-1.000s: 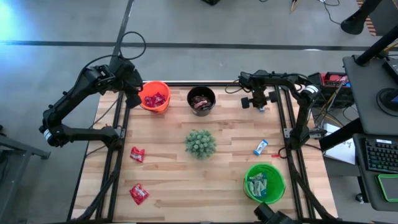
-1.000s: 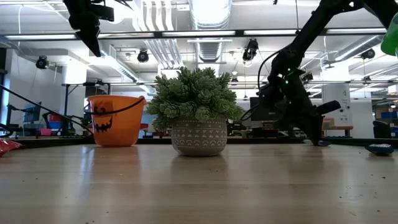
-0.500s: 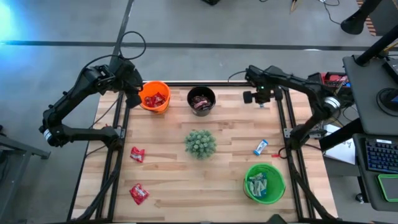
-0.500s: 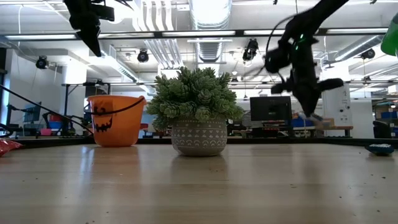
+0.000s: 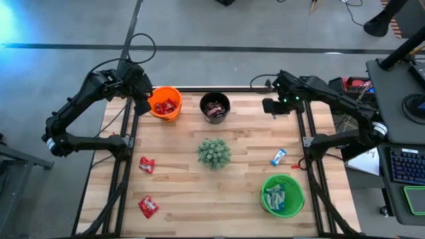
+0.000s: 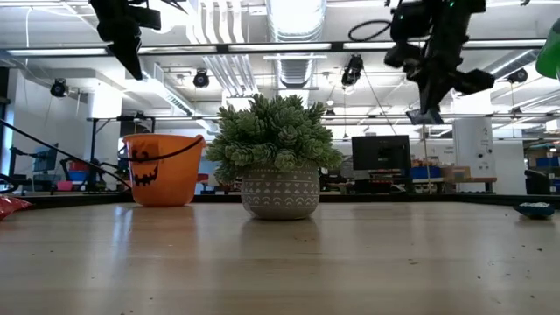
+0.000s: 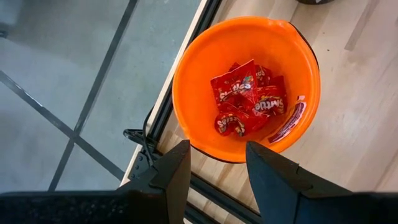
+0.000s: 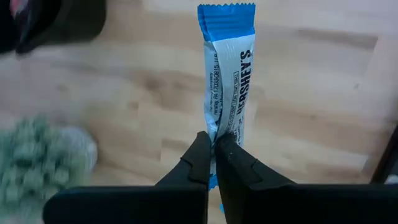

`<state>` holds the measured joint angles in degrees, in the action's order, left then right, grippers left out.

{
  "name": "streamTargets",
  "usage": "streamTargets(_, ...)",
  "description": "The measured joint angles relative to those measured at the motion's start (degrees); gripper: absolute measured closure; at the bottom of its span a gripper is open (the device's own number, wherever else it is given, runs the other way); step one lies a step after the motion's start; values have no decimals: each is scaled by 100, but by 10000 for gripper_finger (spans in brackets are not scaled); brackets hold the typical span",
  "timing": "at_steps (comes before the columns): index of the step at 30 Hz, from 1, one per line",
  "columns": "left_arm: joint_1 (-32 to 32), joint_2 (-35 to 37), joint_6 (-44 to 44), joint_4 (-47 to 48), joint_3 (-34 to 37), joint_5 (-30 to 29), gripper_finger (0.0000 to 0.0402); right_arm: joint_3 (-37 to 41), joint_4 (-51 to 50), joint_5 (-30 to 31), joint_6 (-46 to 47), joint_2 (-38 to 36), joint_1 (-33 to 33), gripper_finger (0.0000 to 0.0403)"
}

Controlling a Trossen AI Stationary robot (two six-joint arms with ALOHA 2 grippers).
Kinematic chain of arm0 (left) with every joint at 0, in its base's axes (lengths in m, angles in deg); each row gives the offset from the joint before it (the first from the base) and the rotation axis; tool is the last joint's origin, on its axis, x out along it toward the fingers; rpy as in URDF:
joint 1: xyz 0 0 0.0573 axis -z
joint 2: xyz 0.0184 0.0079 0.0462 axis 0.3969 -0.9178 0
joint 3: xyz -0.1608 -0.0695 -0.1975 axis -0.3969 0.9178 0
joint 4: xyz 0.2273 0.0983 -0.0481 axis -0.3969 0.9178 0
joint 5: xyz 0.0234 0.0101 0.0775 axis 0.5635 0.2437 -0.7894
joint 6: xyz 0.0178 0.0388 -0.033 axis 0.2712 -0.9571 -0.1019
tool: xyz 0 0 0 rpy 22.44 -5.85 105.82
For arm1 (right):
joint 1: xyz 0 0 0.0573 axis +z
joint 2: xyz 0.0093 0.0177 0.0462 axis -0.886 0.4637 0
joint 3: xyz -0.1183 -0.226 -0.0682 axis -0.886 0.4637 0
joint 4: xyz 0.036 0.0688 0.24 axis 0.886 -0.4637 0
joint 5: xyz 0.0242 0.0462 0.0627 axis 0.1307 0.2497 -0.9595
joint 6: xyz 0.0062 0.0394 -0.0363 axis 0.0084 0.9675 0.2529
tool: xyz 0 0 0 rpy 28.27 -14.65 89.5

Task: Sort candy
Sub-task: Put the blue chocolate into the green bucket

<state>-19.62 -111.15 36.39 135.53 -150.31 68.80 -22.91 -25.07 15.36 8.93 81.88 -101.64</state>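
A robotics lab is indicated by exposed ceiling ducts, monitors on benches, and a keyboard.

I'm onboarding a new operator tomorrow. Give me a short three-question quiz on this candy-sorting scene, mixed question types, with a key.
1. True or false: the right gripper is shut on a blue and white candy.
2. Which bucket does the left gripper hang over? A) orange bucket B) green bucket C) black bucket
3. Fill in: loose on the table lie ___ red candies.

Key
1. True; its fingers pinch the wrapper's end.
2. A; fingers parted, nothing between them.
3. Two, both on the left side; one blue candy lies at right.
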Motion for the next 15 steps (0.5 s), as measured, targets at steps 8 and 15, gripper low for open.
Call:
streamTargets(8, 4, 1, 115, 9, 0, -423, 264, -2, -308, -270, 190, -430, 949, 394)
streamTargets(15, 2, 2, 336, 162, 0, -535, 264, -7, -340, -599, 744, -883, 2126, 394)
